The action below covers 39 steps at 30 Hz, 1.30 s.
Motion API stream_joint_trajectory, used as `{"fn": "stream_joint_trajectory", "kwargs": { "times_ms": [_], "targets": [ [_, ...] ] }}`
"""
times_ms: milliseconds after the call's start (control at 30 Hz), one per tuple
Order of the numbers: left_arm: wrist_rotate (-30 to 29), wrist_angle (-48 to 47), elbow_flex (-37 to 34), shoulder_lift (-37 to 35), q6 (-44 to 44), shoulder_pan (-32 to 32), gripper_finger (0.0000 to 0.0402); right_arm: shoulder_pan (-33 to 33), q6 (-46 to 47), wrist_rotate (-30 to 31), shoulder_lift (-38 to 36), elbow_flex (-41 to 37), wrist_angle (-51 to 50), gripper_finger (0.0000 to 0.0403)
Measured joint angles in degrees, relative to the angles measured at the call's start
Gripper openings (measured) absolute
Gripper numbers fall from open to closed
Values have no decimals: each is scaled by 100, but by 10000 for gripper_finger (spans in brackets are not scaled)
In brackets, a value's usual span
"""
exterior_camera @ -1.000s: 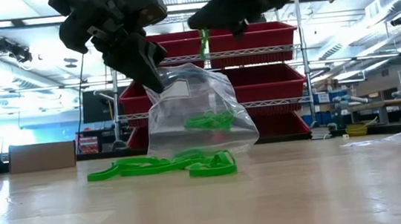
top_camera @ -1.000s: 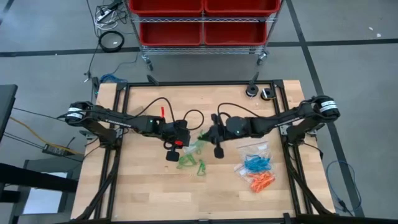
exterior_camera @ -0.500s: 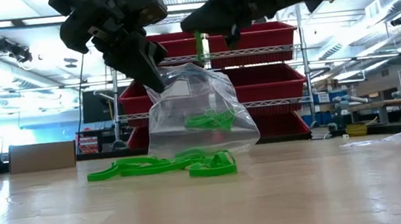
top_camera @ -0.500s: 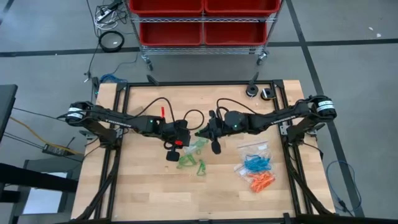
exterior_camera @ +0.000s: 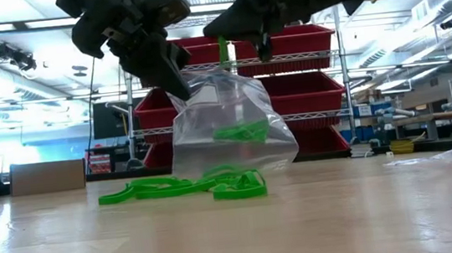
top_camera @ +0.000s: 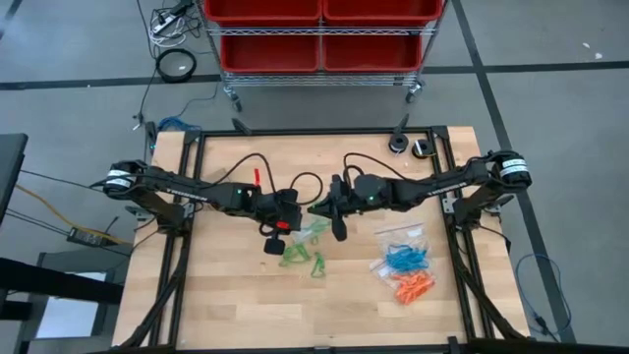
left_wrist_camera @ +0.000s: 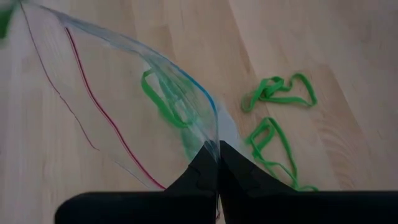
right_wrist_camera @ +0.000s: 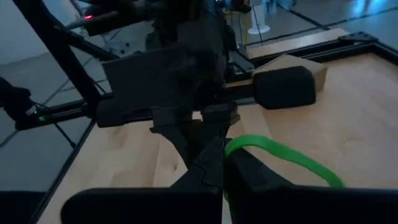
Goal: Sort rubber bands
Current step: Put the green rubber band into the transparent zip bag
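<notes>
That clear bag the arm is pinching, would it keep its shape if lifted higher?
Probably not. The clear bag hangs crumpled from one pinched corner under the left gripper, so it looks floppy and light. The green bands inside would likely slide about.

Two arms (top_camera: pixel 197 192), three clear bags (exterior_camera: pixel 230 122), three colours of rubber bands (exterior_camera: pixel 182 187), uncountable here

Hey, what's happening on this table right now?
Two robot arms are bagging green rubber bands. The left end effector is shut on the edge of a clear plastic bag, holding it up with a few green bands inside. The right end effector is shut on a green rubber band just above the bag. More green bands lie loose on the wooden table.
</notes>
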Motion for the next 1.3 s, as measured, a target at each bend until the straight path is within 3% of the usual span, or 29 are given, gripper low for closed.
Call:
{"fn": "stream_joint_trajectory", "kwargs": {
  "times_ms": [367, 1000, 1300],
  "targets": [
    [-34, 40, 0, 2, 108, 0, 9, -19, 332, -77, 490, 155, -52, 0],
    [-1242, 31, 0, 2, 639, -302, 9, -13, 890, -294, 487, 194, -656, 0],
    [-1373, 265, 0, 2, 1197, -569, 9, -32, 1031, -354, 487, 194, -591, 0]
  ]
}}
